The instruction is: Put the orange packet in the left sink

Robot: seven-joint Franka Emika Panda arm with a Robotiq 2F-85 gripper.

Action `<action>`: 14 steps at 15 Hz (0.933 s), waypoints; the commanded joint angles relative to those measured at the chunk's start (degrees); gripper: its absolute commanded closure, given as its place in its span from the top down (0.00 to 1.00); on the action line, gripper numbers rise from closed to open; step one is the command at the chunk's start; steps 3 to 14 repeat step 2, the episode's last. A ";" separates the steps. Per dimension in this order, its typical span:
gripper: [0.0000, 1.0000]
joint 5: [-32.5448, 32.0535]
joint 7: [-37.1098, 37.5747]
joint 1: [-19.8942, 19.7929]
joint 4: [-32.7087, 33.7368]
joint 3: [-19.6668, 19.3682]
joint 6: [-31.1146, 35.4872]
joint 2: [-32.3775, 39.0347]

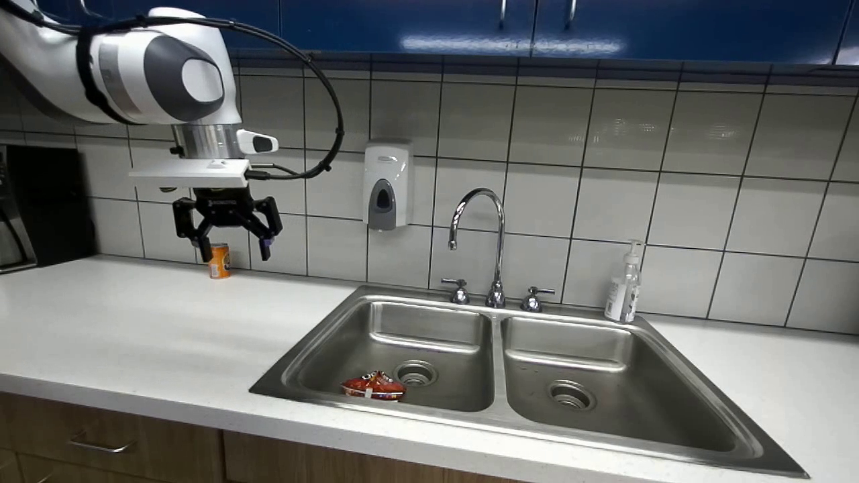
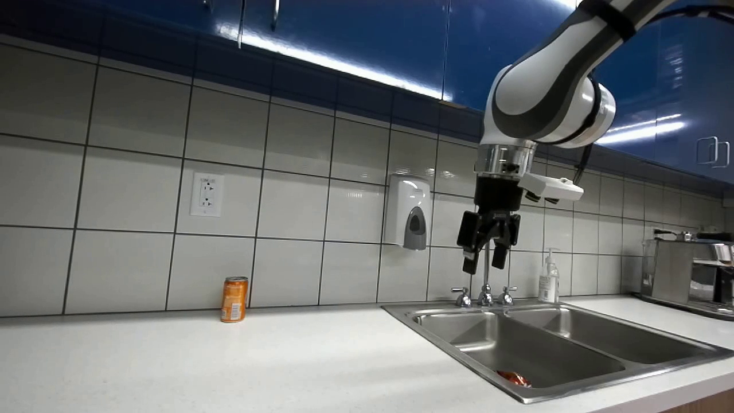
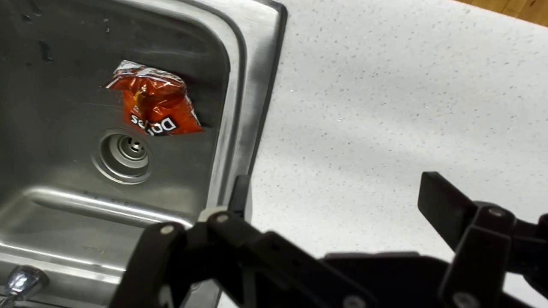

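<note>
Spread wide, the pincer (image 1: 236, 252) hangs above the white tabletop (image 1: 154, 329) beside the left sink (image 1: 463, 386). The orange packet (image 1: 374, 386) lies crumpled in that sink, near its drain (image 1: 415, 373). An orange can (image 2: 234, 299) stands upright on the tabletop.

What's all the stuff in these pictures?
Tiled wall: 1, white, at back
Counter: 1, white, against wall
Left sink: 1, grey, in counter
Right sink: 1, grey, in counter
Doritos packet: 1, orange, in left sink
Faucet: 1, chrome, behind sinks
Tap handles: 2, chrome, beside faucet
Pump bottle: 1, clear, by right sink
Drinks can: 1, orange, on counter
Soap dispenser: 1, white, on wall
Outlet: 1, white, on wall
Appliances: 2, silver and black, on counter
Cabinets: several, blue, overhead
Drawers: 2+, brown, below counter
Robot arm: 1, white, above counter
Cable: 1, black, along arm
Gripper: 1, black, open, above counter
</note>
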 commanded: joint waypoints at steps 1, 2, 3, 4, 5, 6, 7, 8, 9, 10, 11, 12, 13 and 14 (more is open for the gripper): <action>1.00 0.48 -0.23 -0.28 0.04 0.73 -0.17 -0.09; 1.00 0.48 -0.23 -0.30 0.03 0.73 -0.13 0.00; 1.00 0.48 -0.23 -0.30 0.03 0.73 -0.13 0.00; 1.00 0.48 -0.23 -0.30 0.03 0.73 -0.13 0.00; 1.00 0.48 -0.23 -0.30 0.03 0.73 -0.13 0.00; 1.00 0.48 -0.23 -0.30 0.03 0.73 -0.13 0.00; 1.00 0.48 -0.23 -0.30 0.03 0.73 -0.13 0.00; 1.00 0.48 -0.23 -0.30 0.03 0.73 -0.13 0.00; 1.00 0.48 -0.23 -0.30 0.03 0.73 -0.13 0.00; 1.00 0.48 -0.23 -0.30 0.03 0.73 -0.13 0.00; 1.00 0.48 -0.23 -0.30 0.03 0.73 -0.13 0.00; 1.00 0.48 -0.23 -0.30 0.03 0.73 -0.13 0.00; 1.00 0.48 -0.23 -0.30 0.03 0.73 -0.13 0.00; 1.00 0.48 -0.23 -0.30 0.03 0.73 -0.13 0.00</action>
